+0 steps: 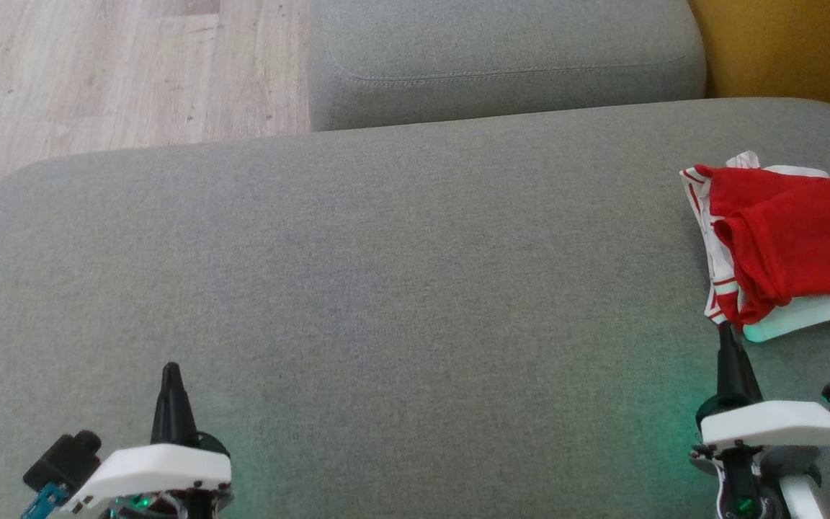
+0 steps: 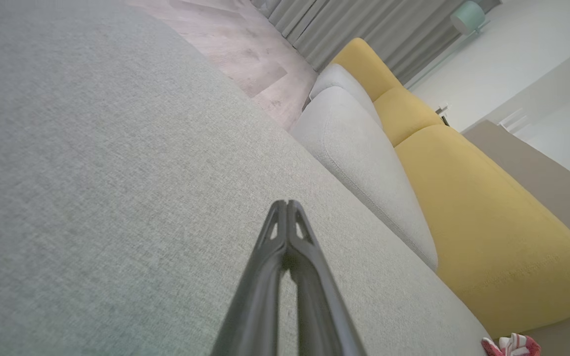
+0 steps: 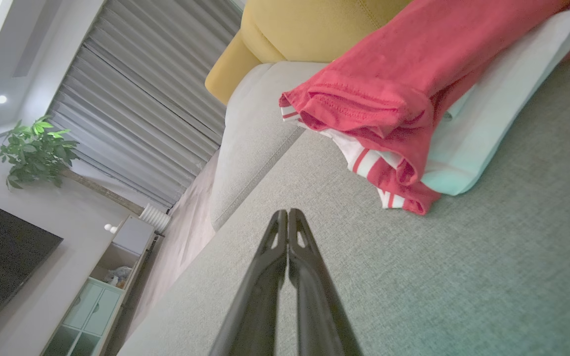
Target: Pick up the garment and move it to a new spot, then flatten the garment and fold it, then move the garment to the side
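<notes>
The garment (image 1: 790, 241) is red with white parts and red-and-white striped trim. It lies folded in a compact bundle at the far right of the grey cushion (image 1: 386, 274); its layers (image 3: 413, 94) show close up in the right wrist view, and a corner (image 2: 511, 344) shows in the left wrist view. My right gripper (image 1: 726, 329) is shut and empty, its tip just short of the bundle's near edge. Over at the lower left, my left gripper (image 1: 170, 369) is shut too, holding nothing, far from the garment. Both pairs of fingers (image 2: 287, 207) (image 3: 287, 215) press together above the fabric.
A second grey cushion (image 1: 501, 58) sits behind the seat, with a yellow sofa part (image 1: 790, 50) at the back right. Wooden floor (image 1: 98, 72) lies beyond the seat's left edge. A plant (image 3: 35, 151), curtains and a cabinet stand farther off in the room.
</notes>
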You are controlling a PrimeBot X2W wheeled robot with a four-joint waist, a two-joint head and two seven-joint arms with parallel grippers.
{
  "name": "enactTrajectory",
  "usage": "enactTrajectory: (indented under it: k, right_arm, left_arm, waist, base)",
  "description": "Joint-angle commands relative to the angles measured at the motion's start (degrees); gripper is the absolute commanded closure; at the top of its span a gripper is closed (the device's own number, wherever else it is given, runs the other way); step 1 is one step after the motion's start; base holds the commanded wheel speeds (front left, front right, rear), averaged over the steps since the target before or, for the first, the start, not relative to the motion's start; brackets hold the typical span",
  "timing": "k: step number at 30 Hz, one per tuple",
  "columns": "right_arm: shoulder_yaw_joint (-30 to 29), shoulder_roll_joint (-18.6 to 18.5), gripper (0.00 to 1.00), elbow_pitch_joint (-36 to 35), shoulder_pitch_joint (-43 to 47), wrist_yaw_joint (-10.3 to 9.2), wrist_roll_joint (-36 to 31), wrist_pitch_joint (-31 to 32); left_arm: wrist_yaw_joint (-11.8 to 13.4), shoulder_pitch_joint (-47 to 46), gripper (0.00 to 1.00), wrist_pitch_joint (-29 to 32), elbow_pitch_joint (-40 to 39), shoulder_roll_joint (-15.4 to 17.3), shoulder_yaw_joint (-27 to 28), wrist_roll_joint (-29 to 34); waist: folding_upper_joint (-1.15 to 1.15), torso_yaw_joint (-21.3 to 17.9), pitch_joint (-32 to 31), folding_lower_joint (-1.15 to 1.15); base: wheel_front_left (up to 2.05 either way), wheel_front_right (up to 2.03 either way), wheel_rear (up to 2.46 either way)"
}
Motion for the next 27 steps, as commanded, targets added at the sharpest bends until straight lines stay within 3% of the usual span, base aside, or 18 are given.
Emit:
enactTrajectory:
  k: [1,27]
  right_arm:
    - [0.16,-0.22,1.00,-2.43,-2.77,-0.02,2.01,0.62]
    - [-1.66,-0.24,1.00,-4.47,-2.98,-0.03,18.33,4.94]
  left_arm:
    - [-0.51,-3.04,1.00,0.51,-2.06,0.09,1.60,-1.83]
    - [-2.57,-3.92,1.00,4.91,-2.48,0.13,5.02,-17.53]
  waist:
    - [0.00,0.02,0.00,0.00]
    - [0.00,0.27,-0.02,0.00]
  base:
    - [0.00,0.00,0.00]
    - [0.00,0.00,0.00]
